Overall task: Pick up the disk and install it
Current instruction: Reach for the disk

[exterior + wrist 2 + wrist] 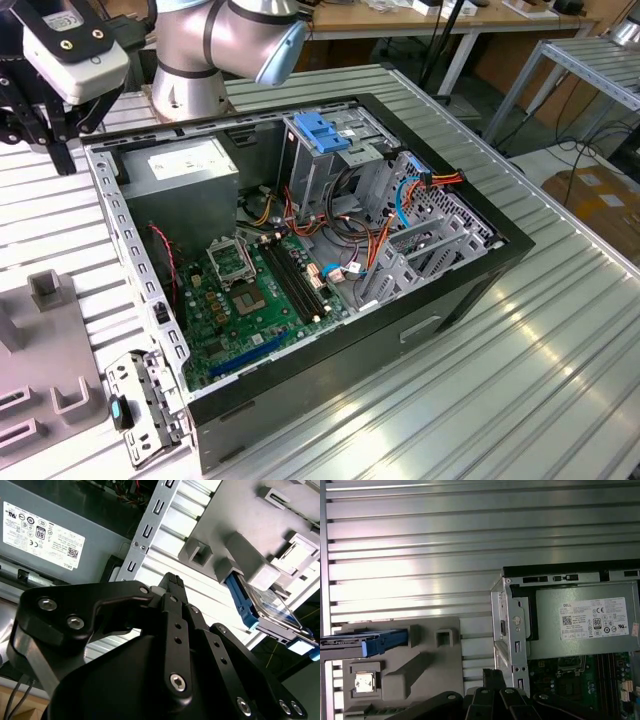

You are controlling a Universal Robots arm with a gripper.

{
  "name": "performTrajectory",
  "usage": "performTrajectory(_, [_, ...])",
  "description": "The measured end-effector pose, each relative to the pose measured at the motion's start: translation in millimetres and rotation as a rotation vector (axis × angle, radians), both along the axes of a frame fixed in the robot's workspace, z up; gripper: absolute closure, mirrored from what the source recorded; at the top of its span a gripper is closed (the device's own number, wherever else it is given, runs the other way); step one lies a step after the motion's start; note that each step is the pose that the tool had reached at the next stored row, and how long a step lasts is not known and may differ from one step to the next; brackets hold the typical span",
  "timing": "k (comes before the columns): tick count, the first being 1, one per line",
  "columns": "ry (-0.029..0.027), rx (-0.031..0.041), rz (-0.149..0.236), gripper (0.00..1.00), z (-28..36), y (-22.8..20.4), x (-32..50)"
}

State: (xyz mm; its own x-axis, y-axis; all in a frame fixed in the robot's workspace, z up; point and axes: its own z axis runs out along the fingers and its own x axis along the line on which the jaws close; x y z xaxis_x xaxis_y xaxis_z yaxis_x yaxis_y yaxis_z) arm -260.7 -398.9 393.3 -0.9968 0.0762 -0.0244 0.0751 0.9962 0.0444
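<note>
currently the gripper point(171, 579) has its fingers pressed together with nothing between them. it hangs above the ribbed table point(420, 555), between the open computer case point(512, 625) and the grey fixture point(420, 665). the disk point(275, 611) sits slotted in that fixture, blue rail outward, apart from the gripper.

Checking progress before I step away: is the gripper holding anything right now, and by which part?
Nothing held; the disk sits in the grey holder, apart from the gripper.
</note>
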Motion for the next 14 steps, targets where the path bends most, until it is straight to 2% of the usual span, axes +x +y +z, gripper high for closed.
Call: performTrajectory(14, [0.0000,0.0000,0.000,0.89,-0.1,0.0,-12.4])
